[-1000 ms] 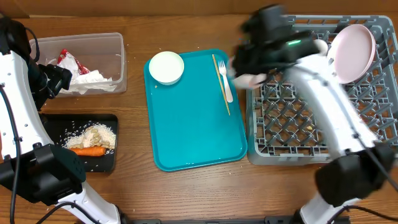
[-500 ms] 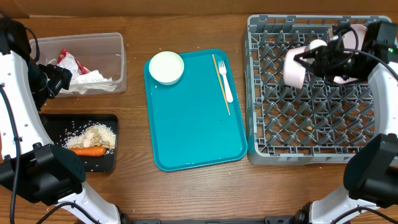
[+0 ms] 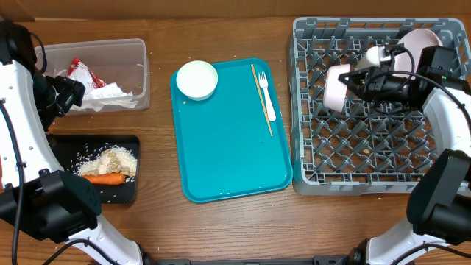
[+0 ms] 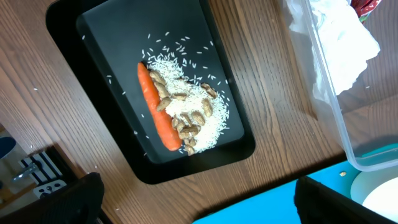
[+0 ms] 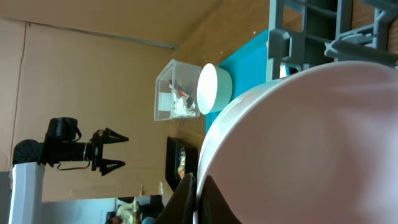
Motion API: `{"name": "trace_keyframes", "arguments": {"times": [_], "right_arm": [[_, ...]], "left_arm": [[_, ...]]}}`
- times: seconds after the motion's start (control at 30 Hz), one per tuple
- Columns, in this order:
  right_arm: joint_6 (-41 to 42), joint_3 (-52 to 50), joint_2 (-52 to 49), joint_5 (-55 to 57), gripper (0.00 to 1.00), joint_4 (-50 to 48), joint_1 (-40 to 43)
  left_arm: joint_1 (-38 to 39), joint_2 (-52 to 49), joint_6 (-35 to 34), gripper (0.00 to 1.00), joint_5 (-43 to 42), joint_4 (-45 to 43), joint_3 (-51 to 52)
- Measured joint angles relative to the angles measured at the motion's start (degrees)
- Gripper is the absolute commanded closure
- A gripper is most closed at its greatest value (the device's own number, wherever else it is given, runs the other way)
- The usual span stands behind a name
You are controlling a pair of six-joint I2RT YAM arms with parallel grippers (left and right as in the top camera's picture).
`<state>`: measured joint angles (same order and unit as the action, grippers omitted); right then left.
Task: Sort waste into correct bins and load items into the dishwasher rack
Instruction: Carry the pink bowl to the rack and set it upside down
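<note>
One bowl (image 3: 337, 87) held over the dishwasher rack (image 3: 368, 158) — loading step, mid-placement.
Pinched by the rim in the right gripper (image 3: 359, 81), jaws all but closed on it, tilted on edge over the upper pegs, near the plate (image 3: 421, 46) and cup (image 3: 376, 54) already standing there; touching the pegs or not, impossible to tell. Next, by the look of it: lower between two peg rows, seat upright, release. Then over to the teal tray (image 3: 228, 147) for the second bowl (image 3: 197, 79) and fork (image 3: 268, 99). Left gripper (image 3: 65, 94) spread wide, holding nothing, beside the clear tub (image 3: 141, 73).
</note>
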<state>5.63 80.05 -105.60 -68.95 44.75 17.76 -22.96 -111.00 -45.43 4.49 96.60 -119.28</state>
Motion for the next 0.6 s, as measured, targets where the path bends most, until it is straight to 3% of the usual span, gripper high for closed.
{"name": "trace_keyframes", "arguments": {"times": [0.6], "right_arm": [[6.7,0.0,0.0,7.2,0.89,-6.2,2.3]], "left_arm": [[0.0,0.0,0.0,0.0,0.0,0.0,0.0]]}}
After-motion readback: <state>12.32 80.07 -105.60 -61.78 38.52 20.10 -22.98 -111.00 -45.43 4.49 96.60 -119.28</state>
